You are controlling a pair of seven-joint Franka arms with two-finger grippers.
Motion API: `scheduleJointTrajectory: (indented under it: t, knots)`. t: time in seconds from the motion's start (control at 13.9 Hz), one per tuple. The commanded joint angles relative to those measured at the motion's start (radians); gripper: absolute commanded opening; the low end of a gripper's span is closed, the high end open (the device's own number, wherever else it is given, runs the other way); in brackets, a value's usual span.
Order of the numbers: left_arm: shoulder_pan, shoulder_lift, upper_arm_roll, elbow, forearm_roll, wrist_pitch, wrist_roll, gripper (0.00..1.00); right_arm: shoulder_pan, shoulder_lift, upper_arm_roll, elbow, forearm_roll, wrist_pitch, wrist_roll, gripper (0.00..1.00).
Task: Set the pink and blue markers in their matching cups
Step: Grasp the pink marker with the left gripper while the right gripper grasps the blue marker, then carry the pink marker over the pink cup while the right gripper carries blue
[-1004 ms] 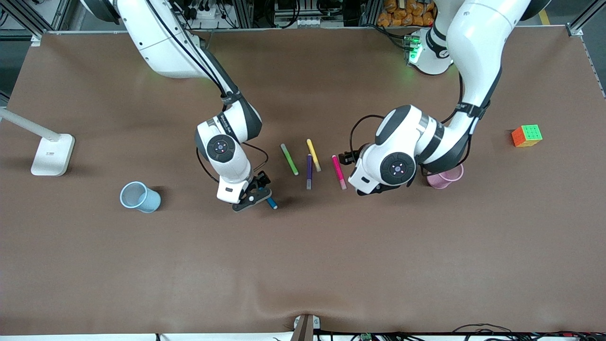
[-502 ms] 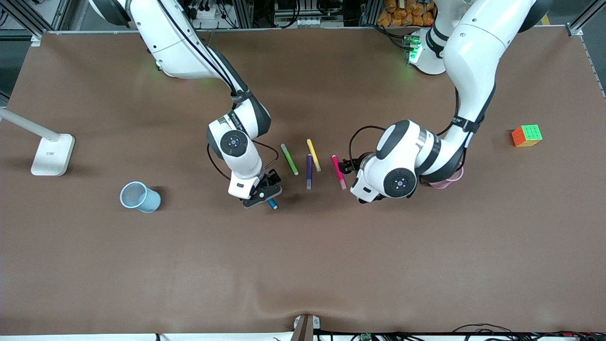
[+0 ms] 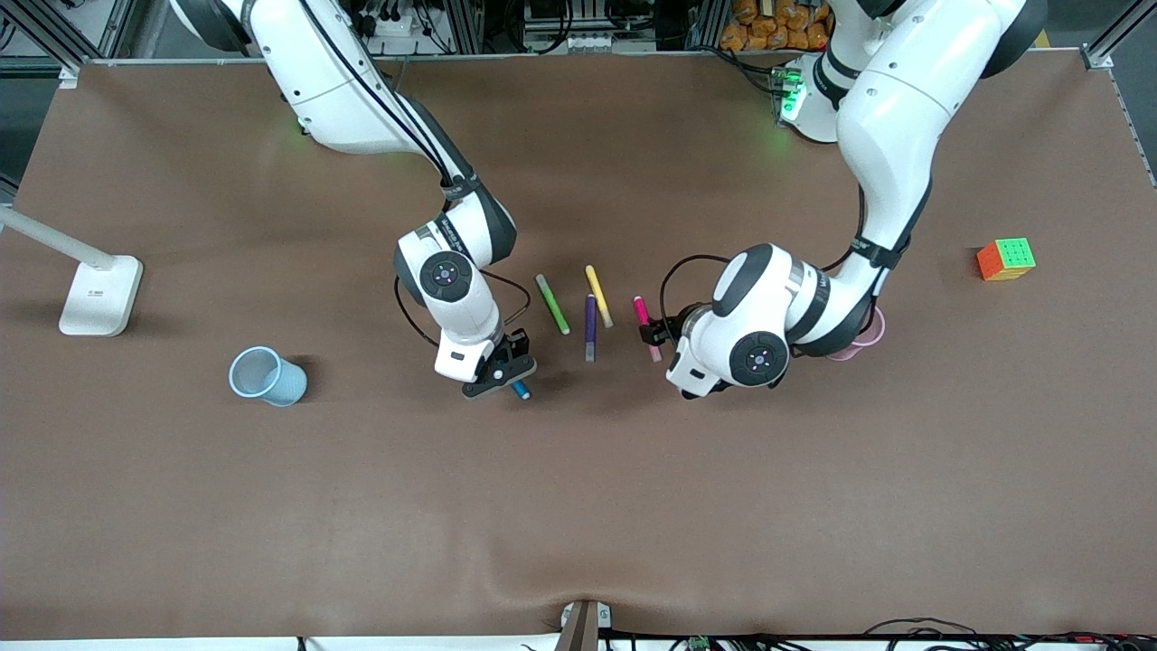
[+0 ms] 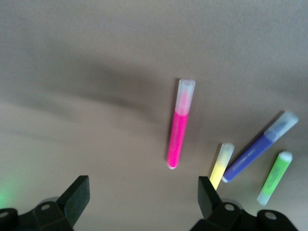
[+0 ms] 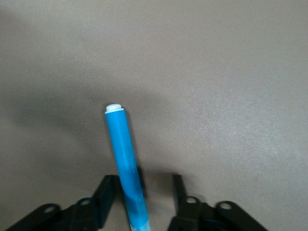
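The blue marker (image 3: 520,391) lies on the brown table, mostly under my right gripper (image 3: 495,369). In the right wrist view the marker (image 5: 124,154) lies between the open fingers (image 5: 108,195), close to one and apart from the other. The pink marker (image 3: 644,316) lies beside my left gripper (image 3: 653,336). In the left wrist view the pink marker (image 4: 178,132) lies just ahead of the wide-open, empty left gripper (image 4: 142,192). The blue cup (image 3: 267,376) stands toward the right arm's end. The pink cup (image 3: 866,333) is mostly hidden by the left arm.
A green pen (image 3: 552,305), a yellow pen (image 3: 598,296) and a dark purple pen (image 3: 590,327) lie between the two markers. A colour cube (image 3: 1006,259) sits toward the left arm's end. A white lamp base (image 3: 99,294) stands at the right arm's end.
My right gripper has shifted along the blue marker toward the pens; the marker has stayed put. My left gripper has moved closer to the pink marker.
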Motion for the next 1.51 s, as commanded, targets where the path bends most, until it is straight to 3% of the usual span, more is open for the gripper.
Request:
scheduleJointTrajectory:
  t: [0.0, 0.29, 0.57, 0.93, 1.22, 1.29, 1.36, 1.43]
  knots:
    - [-0.013, 0.033, 0.002, 0.020, -0.019, 0.046, -0.040, 0.98, 0.002, 0.011, -0.006, 0.016, -0.004, 0.004, 0.014, 0.30]
    - [-0.015, 0.067, 0.012, 0.043, -0.019, 0.067, -0.037, 0.88, -0.001, 0.011, -0.006, 0.019, -0.004, -0.010, -0.003, 0.00]
    - [-0.027, 0.099, 0.012, 0.060, -0.019, 0.130, -0.028, 0.82, 0.007, 0.000, -0.006, 0.052, -0.016, -0.083, -0.016, 0.00]
    - [-0.042, 0.142, 0.015, 0.097, -0.019, 0.133, -0.037, 0.72, -0.001, -0.018, -0.007, 0.134, -0.112, -0.277, -0.027, 0.00]
    - [-0.045, 0.168, 0.021, 0.095, -0.019, 0.171, -0.037, 0.66, -0.022, -0.053, -0.013, 0.149, -0.129, -0.393, -0.154, 0.00]
    - [-0.045, 0.168, 0.021, 0.095, -0.019, 0.172, -0.034, 0.54, -0.035, -0.058, -0.013, 0.166, -0.131, -0.444, -0.189, 0.00]
    - [-0.048, 0.168, 0.021, 0.094, -0.017, 0.172, -0.026, 0.17, -0.042, -0.063, -0.013, 0.184, -0.131, -0.499, -0.216, 0.00]
    - [-0.050, 0.168, 0.021, 0.094, -0.014, 0.172, -0.026, 0.00, -0.045, -0.070, -0.015, 0.204, -0.137, -0.550, -0.234, 0.00]
